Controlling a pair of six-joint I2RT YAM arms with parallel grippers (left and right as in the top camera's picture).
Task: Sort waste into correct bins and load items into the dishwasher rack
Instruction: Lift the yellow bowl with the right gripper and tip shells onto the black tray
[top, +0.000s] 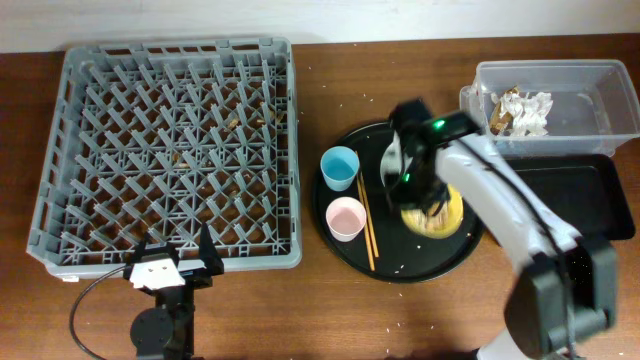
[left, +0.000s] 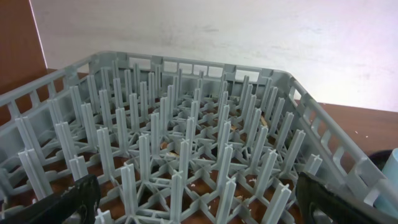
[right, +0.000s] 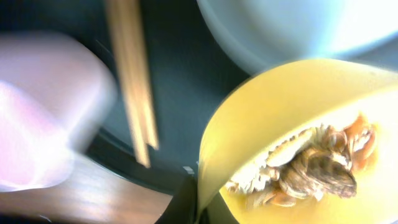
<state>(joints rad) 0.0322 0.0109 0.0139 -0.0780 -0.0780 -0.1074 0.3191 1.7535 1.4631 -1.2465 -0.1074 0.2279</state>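
Reading from the dishwasher rack (top: 60, 150): my left pincer (top: 178, 256) hangs at its near edge, spread wide, empty. Right of the rack, my right pincer (top: 412, 190) is pinched narrow on the rim of the yellow bowl (top: 440, 218), food scraps (right: 311, 168) inside. Both bins, clear tub (top: 610, 75) and black tray (top: 585, 190), lie farther right; right arm nearer.
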